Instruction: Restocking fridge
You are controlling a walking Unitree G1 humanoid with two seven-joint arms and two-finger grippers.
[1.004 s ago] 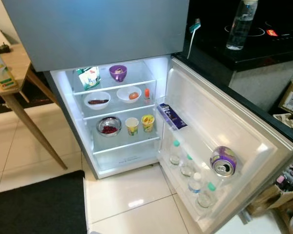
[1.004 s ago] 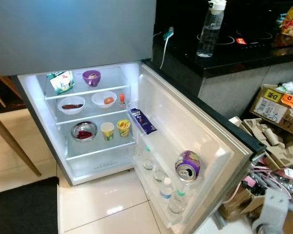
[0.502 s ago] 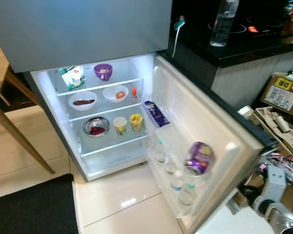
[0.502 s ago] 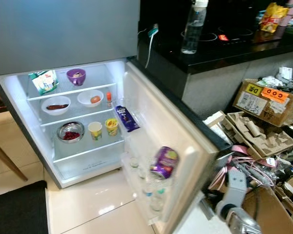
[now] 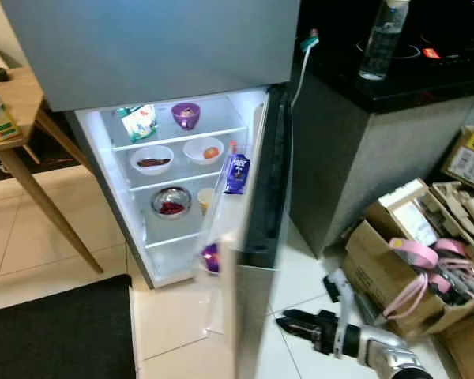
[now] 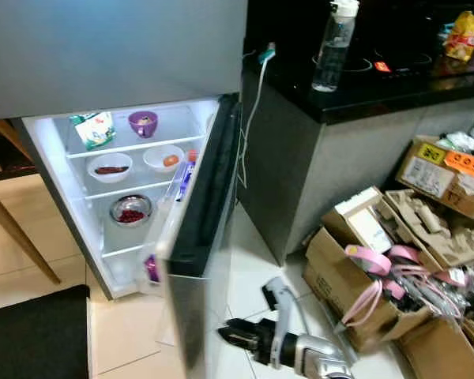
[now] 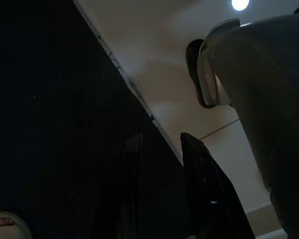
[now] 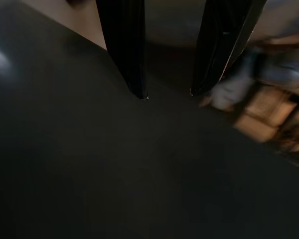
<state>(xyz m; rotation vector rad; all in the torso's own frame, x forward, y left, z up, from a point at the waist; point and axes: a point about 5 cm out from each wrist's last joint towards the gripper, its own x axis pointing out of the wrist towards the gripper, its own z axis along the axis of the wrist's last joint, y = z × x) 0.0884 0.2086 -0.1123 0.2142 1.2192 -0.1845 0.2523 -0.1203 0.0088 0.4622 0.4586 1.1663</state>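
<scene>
The grey fridge door (image 5: pixel 257 237) stands edge-on, about halfway shut. Its inner racks hold a purple can (image 5: pixel 210 257) and a blue packet (image 5: pixel 237 172). The lit fridge shelves (image 5: pixel 182 138) carry a green pouch, a purple cup, two white bowls and a steel bowl of red fruit. My right gripper (image 5: pixel 284 322) is low on the door's outer side, open, its fingertips (image 8: pixel 139 92) at the dark grey door face. My left gripper (image 7: pixel 159 149) hangs idle in the dark, fingers apart.
Open cardboard boxes (image 5: pixel 395 260) full of clutter crowd the floor at the right. A black counter (image 5: pixel 395 87) with a water bottle (image 5: pixel 379 39) stands beside the fridge. A wooden table (image 5: pixel 16 103) is at the left, with a black mat (image 5: pixel 55 332) on the tiled floor below it.
The fridge door has swung from wide open to about halfway shut. My right arm has come into view behind the door. The head camera shifted meanwhile.
</scene>
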